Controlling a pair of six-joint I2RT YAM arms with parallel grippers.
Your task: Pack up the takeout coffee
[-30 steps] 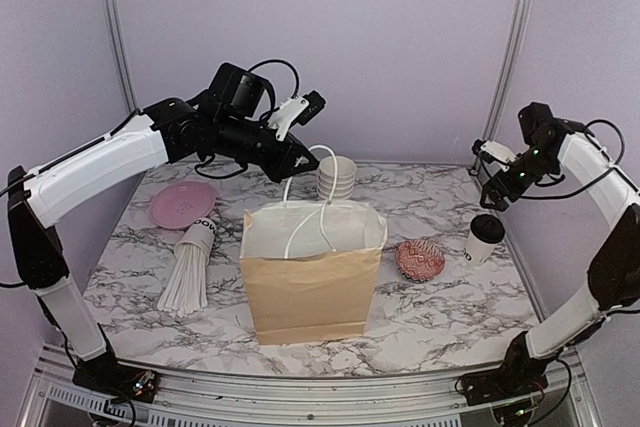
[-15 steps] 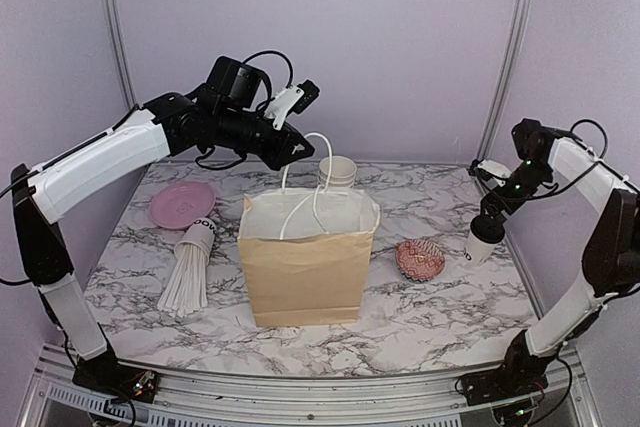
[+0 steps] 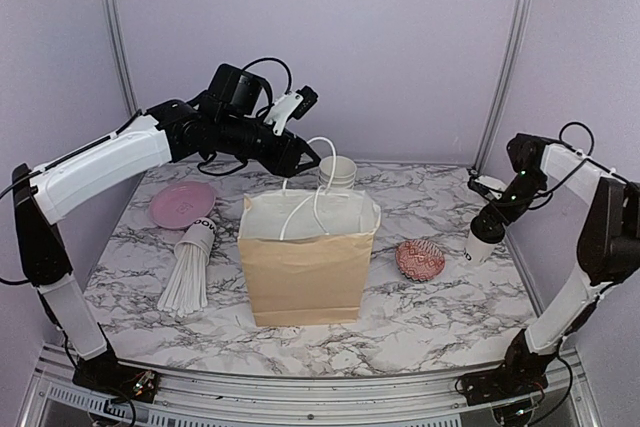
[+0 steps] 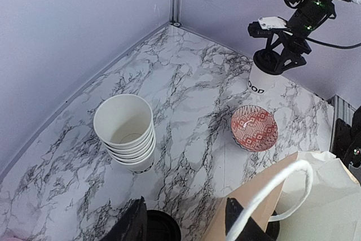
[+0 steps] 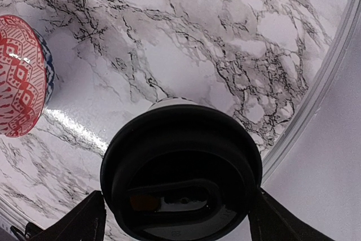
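Observation:
One takeout coffee cup (image 3: 482,245), white with a black lid (image 5: 180,173), stands near the table's right edge. My right gripper (image 3: 487,219) is down over it, and its fingers (image 5: 90,218) flank the lid with the jaws wide. The brown paper bag (image 3: 308,272) stands open mid-table with its white handle (image 3: 322,162) upright. My left gripper (image 3: 300,162) hovers behind the bag's back rim, open, and the handle (image 4: 271,196) crosses its right finger. Another black lid (image 4: 163,228) shows between the left fingers, outside the bag wall (image 4: 254,207).
A stack of lidless white cups (image 3: 337,175) stands behind the bag. A red patterned bowl (image 3: 420,259) sits between the bag and the coffee cup. At the left are a pink plate (image 3: 183,204) and a tipped cup of straws (image 3: 190,262). Walls enclose the back and sides.
My left gripper's jaws have parted off the bag handle. My right gripper has come down from above onto the coffee cup. The bag shifted slightly left.

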